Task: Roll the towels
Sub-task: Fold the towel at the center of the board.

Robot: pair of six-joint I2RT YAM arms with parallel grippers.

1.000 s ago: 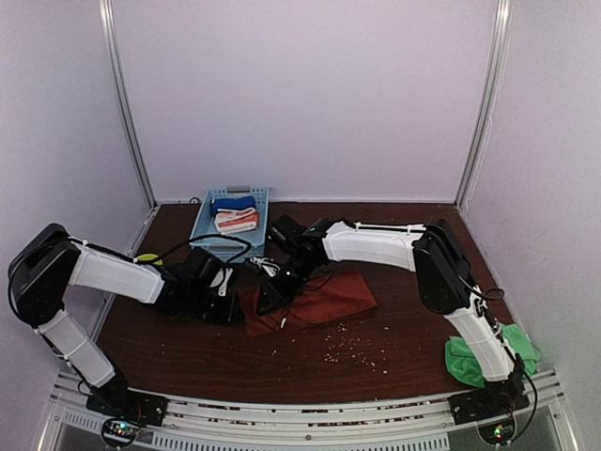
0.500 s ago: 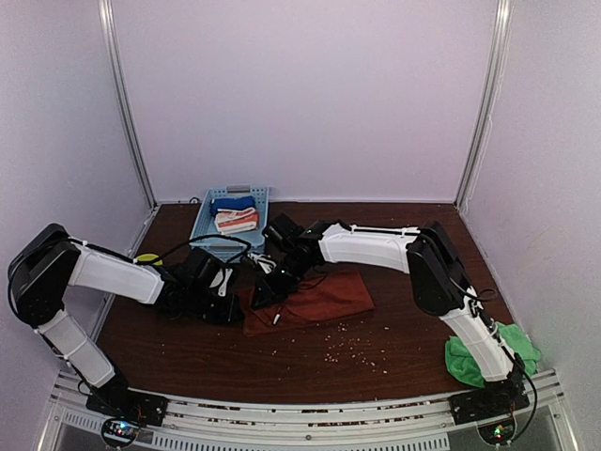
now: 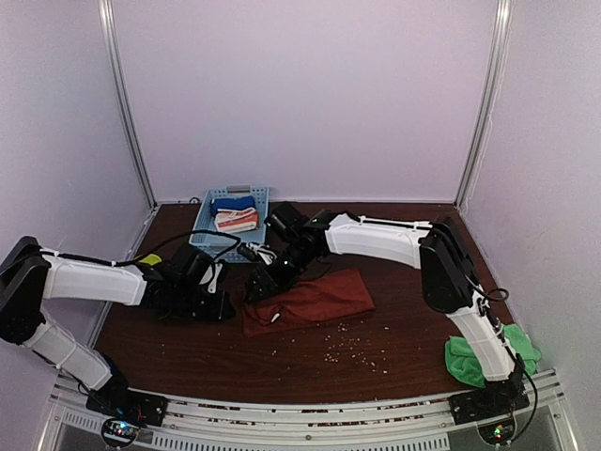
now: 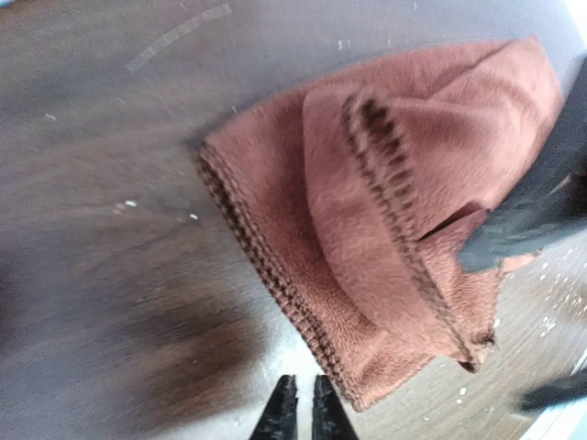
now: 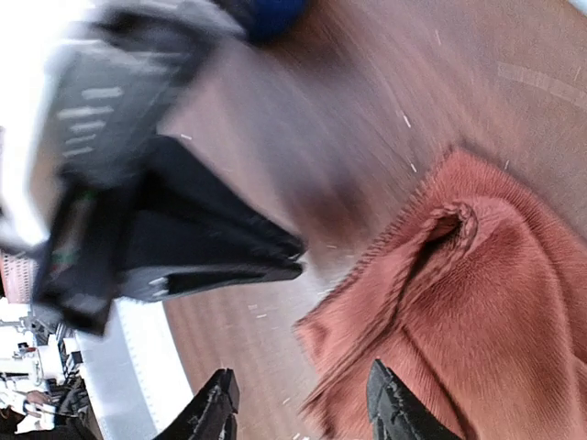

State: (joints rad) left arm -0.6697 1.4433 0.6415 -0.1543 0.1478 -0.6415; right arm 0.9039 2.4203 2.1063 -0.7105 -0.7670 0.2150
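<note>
The rust towel (image 3: 315, 299) lies crumpled mid-table, its small white tag (image 3: 275, 317) near the left end. In the left wrist view the rust towel (image 4: 394, 202) has its corner folded over. My left gripper (image 3: 222, 304) sits just left of the towel, shut and empty, its fingertips (image 4: 299, 418) beside the stitched edge. My right gripper (image 3: 259, 287) hovers over the towel's left end with its jaws open (image 5: 307, 412), one finger over the cloth (image 5: 477, 302) and one over bare table. The green towel (image 3: 515, 344) lies bunched at the near right corner, partly behind the right arm.
A blue tray (image 3: 205, 225) at the back left holds a blue cloth (image 3: 233, 203) and a white-and-orange striped cloth (image 3: 237, 222). Pale crumbs (image 3: 352, 348) are scattered in front of the rust towel. The two grippers are close together.
The right gripper moved slightly back over the towel's left end. The left arm stretched out lower and its gripper backed a little left. The towel's left end shifted.
</note>
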